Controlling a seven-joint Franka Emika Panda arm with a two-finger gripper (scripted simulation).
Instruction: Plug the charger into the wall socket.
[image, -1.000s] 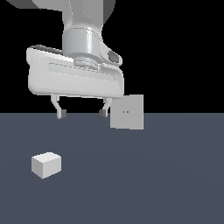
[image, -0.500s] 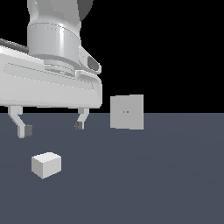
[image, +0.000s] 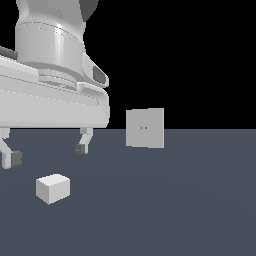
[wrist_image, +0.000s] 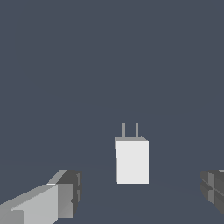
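comparing the three exterior views, the arm had travelled toward the exterior view's left and toward the camera within one second, so that it filled much more of the frame. the gripper hung above the floor with its fingers spread wide and nothing between them. one fingertip sat near the view's left edge, the other beside the arm body. the charger had not moved; it lay on the floor below and between the fingertips in that view. in the wrist view the charger lay between the two fingertips, not touching either, with its two prongs pointing away from the camera. the socket stood upright, well apart from the charger, toward the exterior view's right, its two dots visible at the centre.

judgement: the approach over the charger appeared nearly complete. the grasp had not yet been made. the next move likely called for a descent and closing on the block's sides, leaving the prongs free. insertion remained entirely undone.
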